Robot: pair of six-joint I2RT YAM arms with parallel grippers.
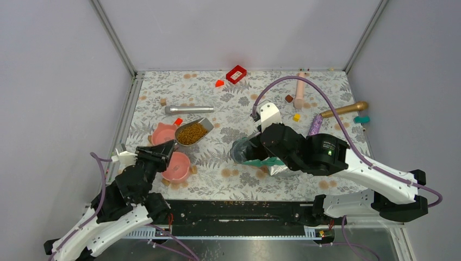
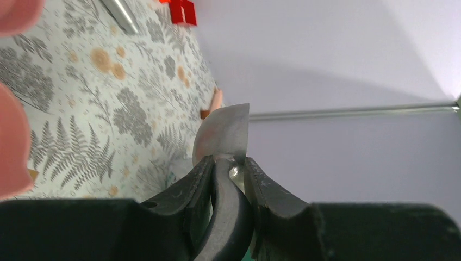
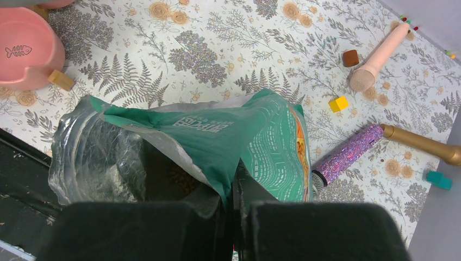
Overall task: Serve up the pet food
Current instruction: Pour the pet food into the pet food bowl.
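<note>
With left gripper (image 1: 168, 148) pinching the scoop (image 1: 205, 124) tight, tip pet food (image 1: 190, 133) lying toward two o'clock into pink bowl (image 1: 182, 171) at eleven o'clock.

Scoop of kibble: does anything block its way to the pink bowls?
Nothing visible does. The left gripper is shut on the scoop, filled with kibble, which sits right beside the farther pink bowl and the nearer pink bowl, with no object between.

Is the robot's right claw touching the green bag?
Touching. The right wrist view shows the right gripper shut, pinching the edge of the green pouch.
</note>
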